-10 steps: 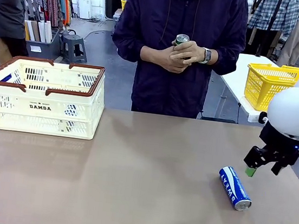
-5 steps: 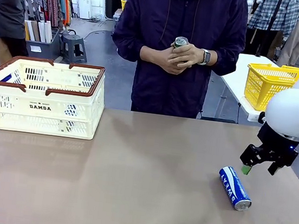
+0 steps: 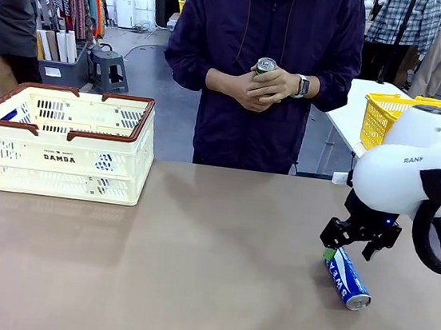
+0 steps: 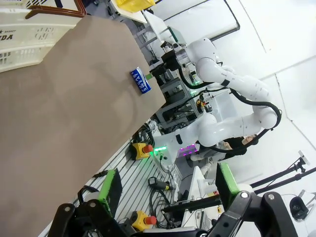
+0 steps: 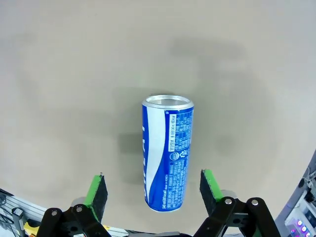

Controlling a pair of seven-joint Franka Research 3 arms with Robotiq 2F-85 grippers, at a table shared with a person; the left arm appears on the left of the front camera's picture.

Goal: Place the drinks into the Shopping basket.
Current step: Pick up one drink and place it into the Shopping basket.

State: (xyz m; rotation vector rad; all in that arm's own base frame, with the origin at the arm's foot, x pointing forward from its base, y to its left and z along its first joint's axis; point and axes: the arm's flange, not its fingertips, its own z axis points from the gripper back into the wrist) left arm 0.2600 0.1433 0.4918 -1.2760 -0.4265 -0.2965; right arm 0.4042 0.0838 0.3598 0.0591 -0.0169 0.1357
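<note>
One Shopping basket (image 3: 13,152), far left on the table, well apart from everything else; one green can (image 3: 266,64), centre, upright in the person's hands (image 3: 250,86); one blue can (image 3: 346,277), right, lying on its side just below your right gripper (image 3: 352,244); its pads stand apart, flanking the can's long axis; your left gripper (image 4: 168,187), also spread, is much farther off.

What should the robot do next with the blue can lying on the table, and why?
Probably lower the open right fingers straight down around the blue can. It lies on its side on the table, lined up with the gap between them, and they don't touch it yet.
</note>
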